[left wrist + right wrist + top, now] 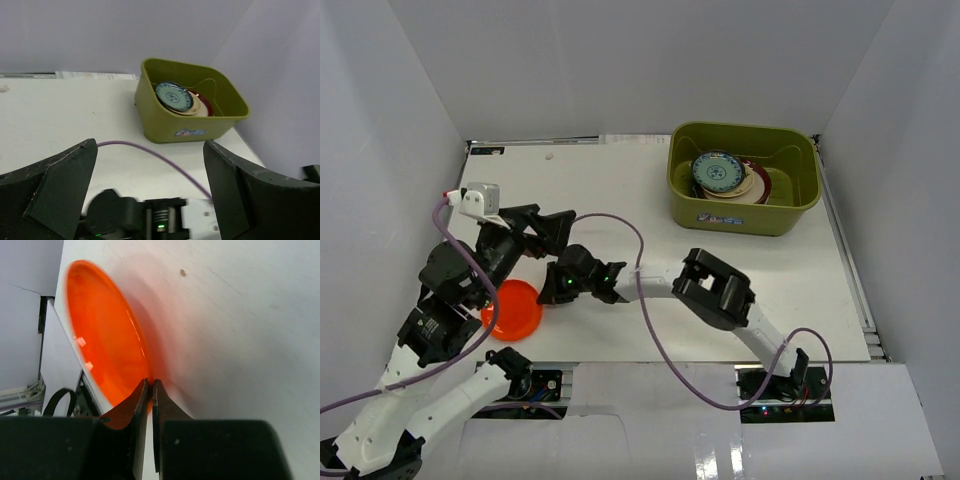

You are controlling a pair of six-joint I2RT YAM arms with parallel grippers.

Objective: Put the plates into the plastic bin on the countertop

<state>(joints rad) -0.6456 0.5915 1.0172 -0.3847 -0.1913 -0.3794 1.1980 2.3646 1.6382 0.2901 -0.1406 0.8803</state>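
Here, a flat white countertop is enclosed by plain white walls, with two arms bolted at its near edge and one olive-green plastic bin standing toward the far right. One orange plate is held just above the countertop well apart from the plastic bin, at the near left, diagonally opposite it. The right gripper reaches away from the plastic bin to this plate, and its jaws are closed narrowly on the plate's rim, with orange showing between the fingertips. The left gripper hangs just beyond the orange plate, on the plastic bin's side of it; its jaws stand wide apart and hold nothing, and the wrist view looks between them toward the plastic bin. Two purple cables trail along the arms. Inside the plastic bin rests a leaning stack of plates: a blue-green patterned plate on top, a cream plate beneath it, and a dark red rim showing behind; the full count of the stack cannot be told. One small label marks the plastic bin's near wall.
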